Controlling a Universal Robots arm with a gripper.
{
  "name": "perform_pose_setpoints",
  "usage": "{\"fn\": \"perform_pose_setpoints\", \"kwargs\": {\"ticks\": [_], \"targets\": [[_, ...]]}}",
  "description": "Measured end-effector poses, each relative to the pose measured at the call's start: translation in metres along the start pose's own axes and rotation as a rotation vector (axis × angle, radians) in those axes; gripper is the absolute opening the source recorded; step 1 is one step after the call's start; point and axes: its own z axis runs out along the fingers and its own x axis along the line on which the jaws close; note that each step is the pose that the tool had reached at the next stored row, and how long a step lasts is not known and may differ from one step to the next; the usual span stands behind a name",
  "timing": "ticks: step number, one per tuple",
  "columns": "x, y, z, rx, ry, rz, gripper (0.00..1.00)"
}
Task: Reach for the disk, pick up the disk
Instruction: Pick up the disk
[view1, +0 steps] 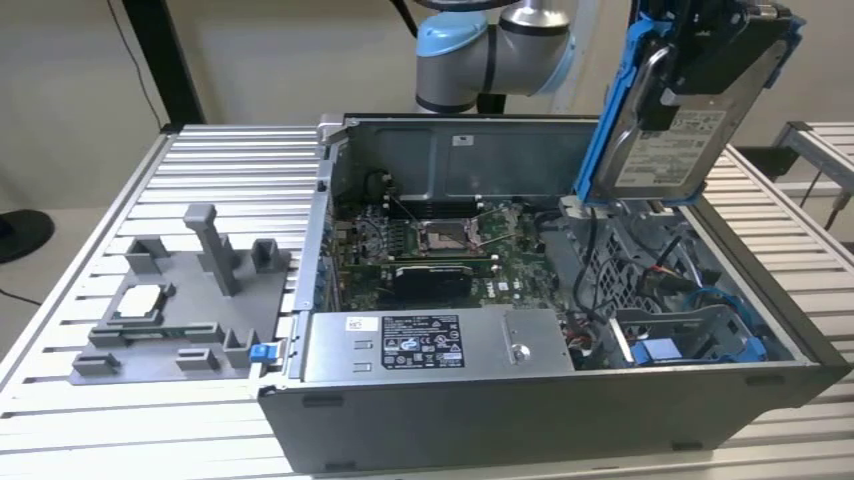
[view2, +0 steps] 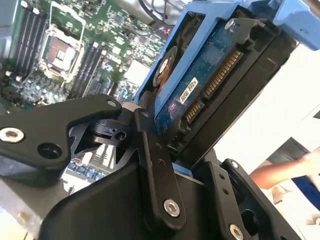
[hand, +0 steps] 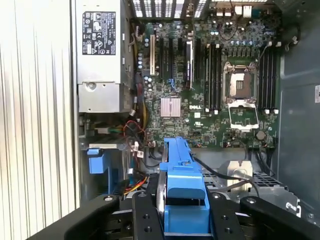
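The disk (view1: 663, 135), a silver-grey drive with a white label in a blue bracket, hangs upright above the back right corner of the open computer case (view1: 534, 410). My gripper (view1: 718, 45) is shut on its upper end, and the drive is clear of the case. In the second wrist view the disk (view2: 210, 80) shows its blue circuit side and connectors, clamped between the black fingers (view2: 152, 170). In the first wrist view the blue bracket (hand: 182, 185) stands edge-on between the fingers (hand: 142, 215), over the motherboard (hand: 215, 90).
Inside the case lie the motherboard (view1: 441, 245), a grey power supply box (view1: 427, 345) with a sticker, cables and a blue drive bay (view1: 694, 340). A grey fixture (view1: 187, 300) holding a small silver chip sits on the slatted table at the exterior view's left. A person's arm (view2: 282, 170) is nearby.
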Motion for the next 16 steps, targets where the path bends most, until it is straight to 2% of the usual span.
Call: {"fn": "perform_pose_setpoints", "kwargs": {"ticks": [16], "targets": [[0.0536, -0.0027, 0.0002, -0.0002, -0.0002, 0.0, 0.0]]}}
